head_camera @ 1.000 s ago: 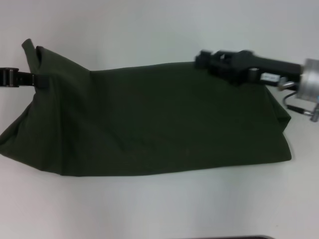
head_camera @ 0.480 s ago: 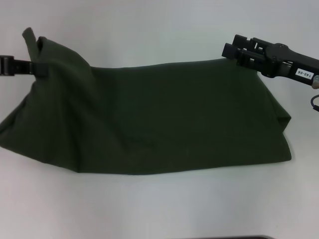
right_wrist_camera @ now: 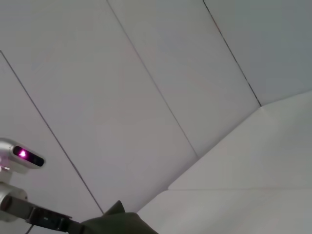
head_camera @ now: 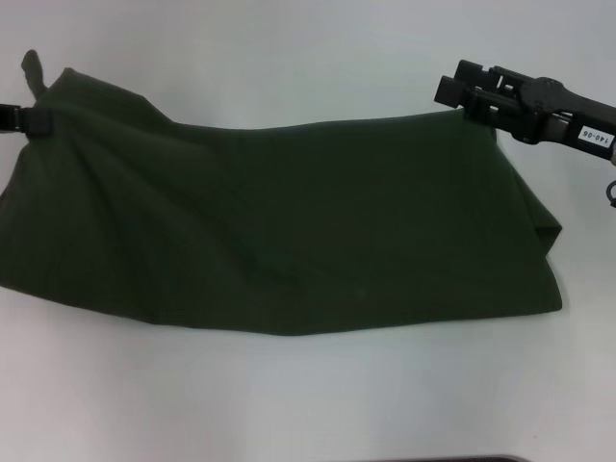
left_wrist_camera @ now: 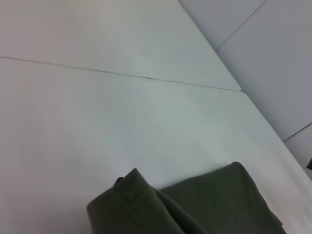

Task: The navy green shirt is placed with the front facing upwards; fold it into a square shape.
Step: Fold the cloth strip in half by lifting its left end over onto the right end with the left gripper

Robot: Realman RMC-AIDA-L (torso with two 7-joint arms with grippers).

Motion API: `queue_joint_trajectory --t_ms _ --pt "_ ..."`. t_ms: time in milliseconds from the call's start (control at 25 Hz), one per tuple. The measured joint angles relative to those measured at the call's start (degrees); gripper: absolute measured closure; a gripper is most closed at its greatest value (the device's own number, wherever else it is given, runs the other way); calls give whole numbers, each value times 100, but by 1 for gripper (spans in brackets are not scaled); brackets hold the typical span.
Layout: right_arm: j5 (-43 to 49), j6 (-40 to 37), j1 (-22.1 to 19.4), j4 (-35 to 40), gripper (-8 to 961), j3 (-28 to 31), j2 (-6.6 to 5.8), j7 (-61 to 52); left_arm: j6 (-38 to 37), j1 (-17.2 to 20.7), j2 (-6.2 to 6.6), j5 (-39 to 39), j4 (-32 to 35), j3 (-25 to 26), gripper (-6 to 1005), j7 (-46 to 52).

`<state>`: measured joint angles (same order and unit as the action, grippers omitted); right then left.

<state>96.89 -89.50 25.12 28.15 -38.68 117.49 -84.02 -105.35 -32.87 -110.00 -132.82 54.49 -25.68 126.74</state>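
The navy green shirt (head_camera: 289, 231) lies folded into a long dark band across the white table (head_camera: 289, 395), plain side up. At the far left, my left gripper (head_camera: 33, 120) is shut on the shirt's upper left corner, and a tip of cloth sticks up past it. My right gripper (head_camera: 454, 93) is at the upper right corner, open just over the top edge, not holding the cloth. The left wrist view shows only a bunched corner of the shirt (left_wrist_camera: 146, 209). In the right wrist view a peak of the shirt (right_wrist_camera: 117, 222) shows beside the far left arm.
Bare white table (left_wrist_camera: 122, 122) surrounds the shirt on all sides. A seam between table panels (left_wrist_camera: 122, 73) runs behind it. Grey wall panels (right_wrist_camera: 146, 73) stand beyond the table. A dark edge (head_camera: 452, 458) shows at the table's front.
My left gripper has pulled the upper left corner further left, stretching the shirt wider. My right gripper has moved right from over the cloth to the upper right corner.
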Motion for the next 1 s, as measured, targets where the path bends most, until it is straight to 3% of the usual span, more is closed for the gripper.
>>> queue_joint_trajectory --t_ms 520,800,1000 --pt "-4 -5 45 -2 239 31 -11 0 146 25 318 -10 -446 83 976 -137" --pt "-4 -5 45 0 240 36 -18 1 218 62 432 -59 -559 172 976 -170" --pt "-3 -5 45 4 240 37 -17 1 219 81 443 -59 -569 221 976 -143"
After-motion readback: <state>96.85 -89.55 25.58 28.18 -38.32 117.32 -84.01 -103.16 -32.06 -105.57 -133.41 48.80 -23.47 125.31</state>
